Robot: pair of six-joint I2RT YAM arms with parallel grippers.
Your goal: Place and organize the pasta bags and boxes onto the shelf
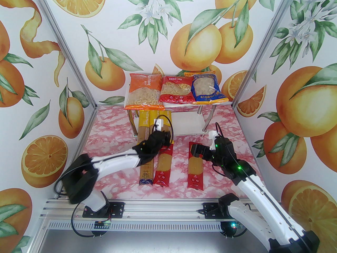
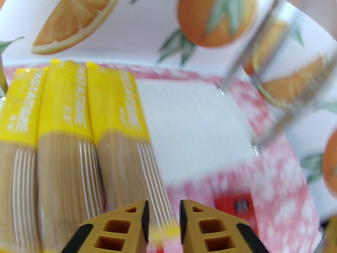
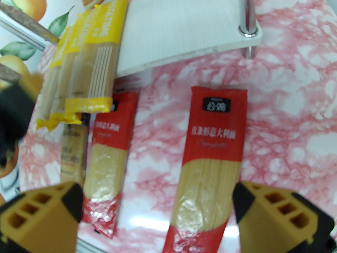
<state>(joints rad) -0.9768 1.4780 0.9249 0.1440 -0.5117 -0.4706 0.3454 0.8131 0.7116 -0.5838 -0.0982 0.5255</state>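
Yellow packs (image 2: pixel 65 141) (three) on shelf (image 2: pixel 194 125)

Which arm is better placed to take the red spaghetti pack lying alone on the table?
Right: its open fingers hover over that red pack; the left fingers are at the yellow packs on the shelf.

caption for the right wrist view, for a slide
Open right tool above a red spaghetti pack on the pink marble table, lower shelf board beyond.
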